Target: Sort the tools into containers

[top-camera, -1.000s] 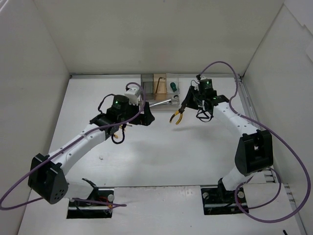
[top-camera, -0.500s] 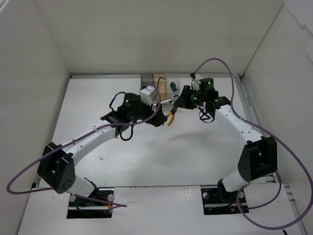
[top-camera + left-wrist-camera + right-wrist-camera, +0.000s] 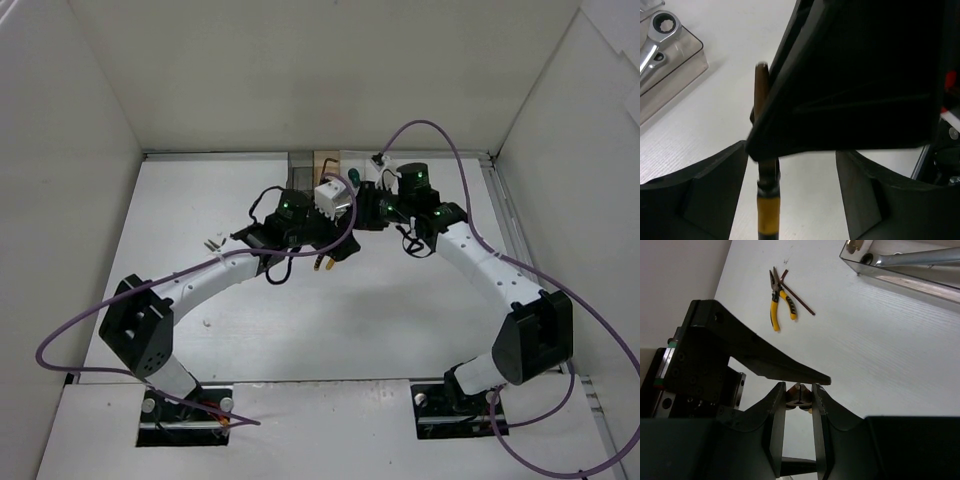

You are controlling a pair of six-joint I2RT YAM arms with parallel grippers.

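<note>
Above the bench point(image 3: 400, 320), reaching inward with both arms, meeting before box point(image 3: 322, 162); stood well apart a second ago. At left wrist, holding left pincer point(image 3: 790, 155) apart astride pliers point(image 3: 767, 215) handle. At right wrist, clamping right pincer point(image 3: 799, 390) on pliers' nose.

My right jaws pinch the yellow-handled pliers point(image 3: 766, 215) by the nose; its handles reach between my left jaws. The silver wrench point(image 3: 651, 47) lies in the clear tray point(image 3: 680, 70) nearby. The second pliers point(image 3: 775, 310) and thin dark rod point(image 3: 802, 303) lie together, well apart.
</note>
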